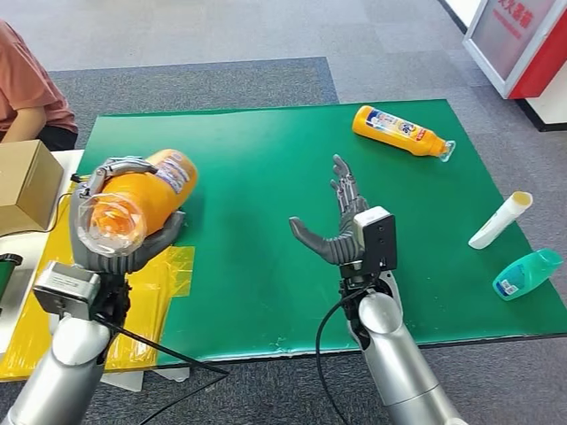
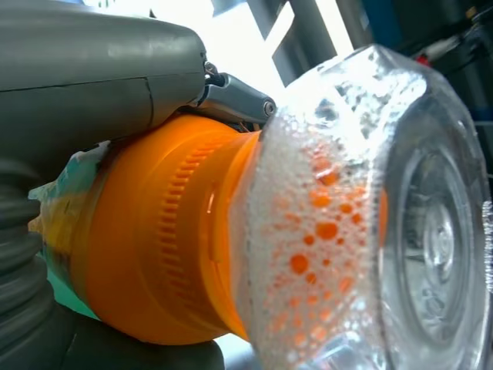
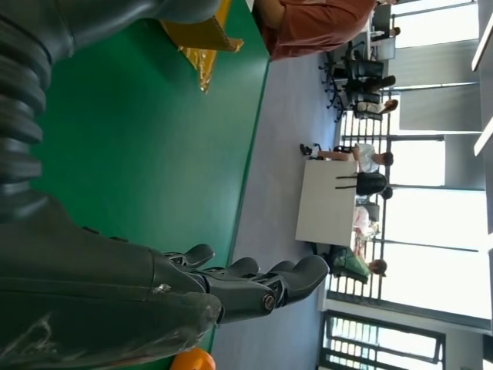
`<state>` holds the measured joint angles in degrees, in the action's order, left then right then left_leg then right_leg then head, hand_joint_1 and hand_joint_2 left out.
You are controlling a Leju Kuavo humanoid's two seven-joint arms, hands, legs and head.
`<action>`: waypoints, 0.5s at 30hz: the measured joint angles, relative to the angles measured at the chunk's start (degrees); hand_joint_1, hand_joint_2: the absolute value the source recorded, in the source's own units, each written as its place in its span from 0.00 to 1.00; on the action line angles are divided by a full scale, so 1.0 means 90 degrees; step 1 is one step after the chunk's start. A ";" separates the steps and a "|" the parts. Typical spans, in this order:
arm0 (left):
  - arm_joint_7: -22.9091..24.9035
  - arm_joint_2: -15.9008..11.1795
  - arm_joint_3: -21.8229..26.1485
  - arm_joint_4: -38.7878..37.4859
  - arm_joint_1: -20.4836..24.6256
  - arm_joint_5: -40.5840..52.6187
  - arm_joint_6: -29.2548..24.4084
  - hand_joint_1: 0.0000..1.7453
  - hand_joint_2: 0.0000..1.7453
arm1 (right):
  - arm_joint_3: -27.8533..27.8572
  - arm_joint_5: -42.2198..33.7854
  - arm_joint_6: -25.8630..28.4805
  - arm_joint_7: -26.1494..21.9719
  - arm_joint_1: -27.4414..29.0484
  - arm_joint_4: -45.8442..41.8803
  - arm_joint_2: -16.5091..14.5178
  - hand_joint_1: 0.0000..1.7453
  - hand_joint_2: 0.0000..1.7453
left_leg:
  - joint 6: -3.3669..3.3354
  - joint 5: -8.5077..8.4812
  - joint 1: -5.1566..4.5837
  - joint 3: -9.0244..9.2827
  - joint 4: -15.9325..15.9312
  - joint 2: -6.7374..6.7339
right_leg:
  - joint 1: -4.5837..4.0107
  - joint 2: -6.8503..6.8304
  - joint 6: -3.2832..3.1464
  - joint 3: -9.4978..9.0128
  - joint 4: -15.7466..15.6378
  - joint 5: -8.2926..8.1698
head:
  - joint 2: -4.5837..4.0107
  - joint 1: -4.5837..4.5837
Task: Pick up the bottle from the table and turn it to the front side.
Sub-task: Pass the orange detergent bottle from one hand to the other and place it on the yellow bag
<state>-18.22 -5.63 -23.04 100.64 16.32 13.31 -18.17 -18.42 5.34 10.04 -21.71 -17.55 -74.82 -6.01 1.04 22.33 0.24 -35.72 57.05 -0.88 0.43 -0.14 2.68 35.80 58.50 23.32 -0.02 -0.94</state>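
We saw the left hand (image 1: pixel 113 221) grasping the orange bottle (image 1: pixel 143 199) — lifted off the green table (image 1: pixel 267 221) at its left edge, clear cap toward the camera. The right hand (image 1: pixel 341 221) hovered mid-table, fingers spread, holding nothing.

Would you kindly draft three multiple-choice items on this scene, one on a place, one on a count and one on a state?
1. Where does the second orange bottle lie?
A. far side of the green mat
B. on the cardboard box
C. in the right hand

2. How many orange bottles show in the head view?
A. one
B. two
C. four

3. What is the right hand doing?
A. gripping a tube
B. pressing the mat
C. holding nothing, fingers apart

Answers: 1 A, it lies on its side near the mat's far edge. 2 B, one in the left hand, one on the mat. 3 C, its palm is bare.
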 joint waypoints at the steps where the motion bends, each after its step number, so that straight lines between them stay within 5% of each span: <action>1: 0.0018 -0.0011 0.0022 0.0004 -0.0015 0.0304 -0.0151 1.00 1.00 | 0.0019 0.0005 0.0006 0.0001 0.0011 -0.0021 0.0000 0.00 1.00 | 0.0000 0.0000 0.0000 0.0000 0.0000 0.0000 | 0.0000 0.0000 0.0000 0.0000 0.0000 0.0000 | 0.0000 0.0001; 5: 0.0211 -0.0035 0.0073 0.0036 -0.0075 0.1151 -0.0541 1.00 1.00 | 0.0073 0.0035 0.0016 0.0005 0.0051 -0.0086 0.0000 0.00 1.00 | 0.0000 0.0000 0.0000 0.0000 0.0000 0.0000 | 0.0000 0.0000 0.0000 0.0000 0.0000 0.0000 | 0.0000 0.0000; 9: 0.1317 -0.0059 0.0126 0.0072 -0.0212 0.4429 -0.1191 1.00 1.00 | 0.0150 0.0120 -0.0004 0.0082 0.0096 -0.0206 0.0000 0.00 1.00 | 0.0000 0.0000 0.0000 0.0000 0.0000 0.0000 | 0.0000 0.0000 0.0000 0.0000 0.0000 0.0000 | 0.0000 0.0000; 12: 0.2261 -0.0101 0.0136 0.0072 -0.0288 0.6652 -0.0910 1.00 1.00 | 0.0211 0.0191 -0.0066 0.0158 0.0121 -0.0305 -0.0004 0.00 1.00 | 0.0000 0.0000 0.0000 0.0000 0.0000 0.0000 | 0.0000 0.0000 0.0000 0.0001 0.0000 0.0000 | 0.0000 0.0001; 15: 0.2874 -0.0150 0.0112 0.0054 -0.0281 0.7588 -0.0320 1.00 1.00 | 0.0272 0.0251 -0.0128 0.0225 0.0181 -0.0409 -0.0015 0.00 1.00 | 0.0000 0.0000 0.0000 0.0000 0.0000 -0.0001 | 0.0000 0.0000 0.0000 0.0003 0.0000 0.0000 | 0.0000 0.0001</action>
<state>7.65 -6.99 -22.04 101.12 13.79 81.59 -21.05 -15.98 7.61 8.89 -19.68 -15.92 -78.50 -6.14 1.04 22.33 0.24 -35.72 57.05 -0.88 0.43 -0.13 2.68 35.82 58.49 23.32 -0.02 -0.93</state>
